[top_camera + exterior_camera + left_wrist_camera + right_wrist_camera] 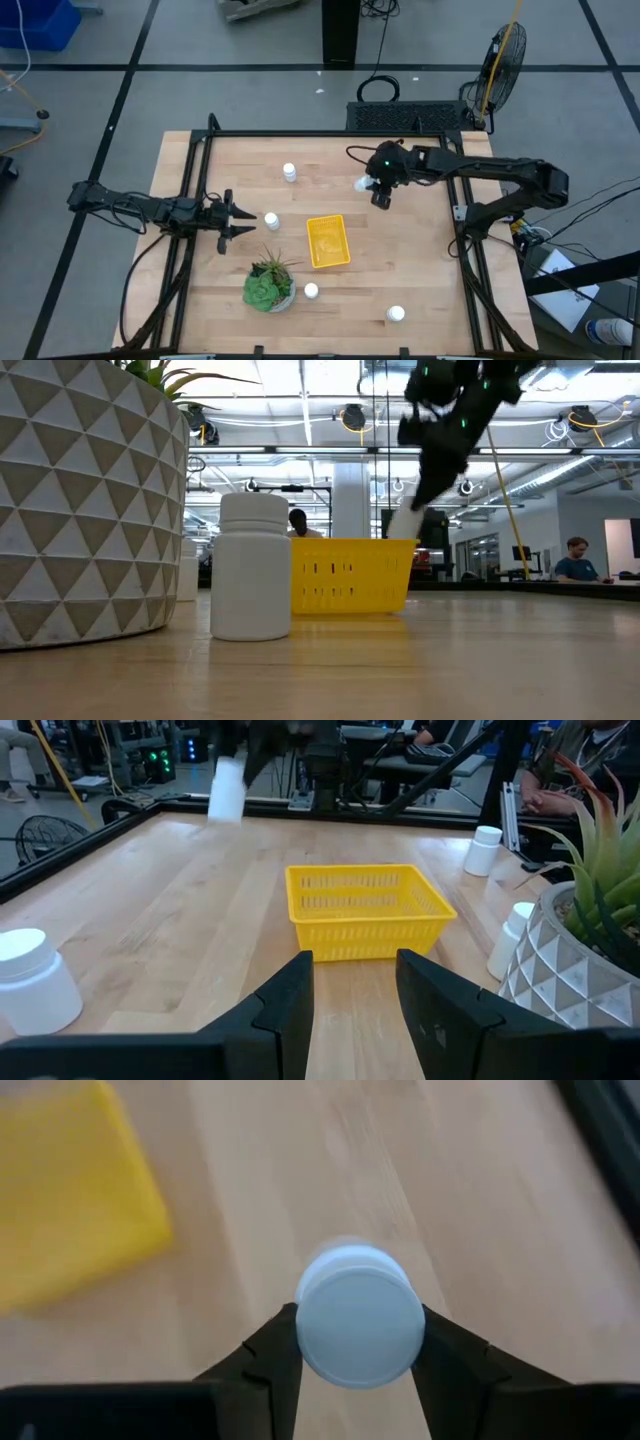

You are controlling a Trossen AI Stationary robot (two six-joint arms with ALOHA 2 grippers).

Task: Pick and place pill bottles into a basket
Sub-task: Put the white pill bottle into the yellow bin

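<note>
The yellow basket (328,241) rests on the table's middle, and also shows in the left wrist view (365,910). My right gripper (374,192) is shut on a white pill bottle (361,184) in the air, just right of the basket. My left gripper (238,215) is open and empty, level above the table, left of the basket, with a standing bottle (271,220) just beside it. Other bottles stand far left (289,172), beside the plant (311,291) and near right (396,314). My right gripper pinches the bottle's round side (305,1330) between its two fingers, close to the end that faces the wrist camera. The fingers come from above, slanting down. The bottle (405,525) hangs tilted below the fingers, lifted clear of the table.
A green plant in a white patterned pot (268,287) stands near the front edge, left of the basket. A black frame (300,135) runs round the table top. People sit in the room beyond the table (578,558).
</note>
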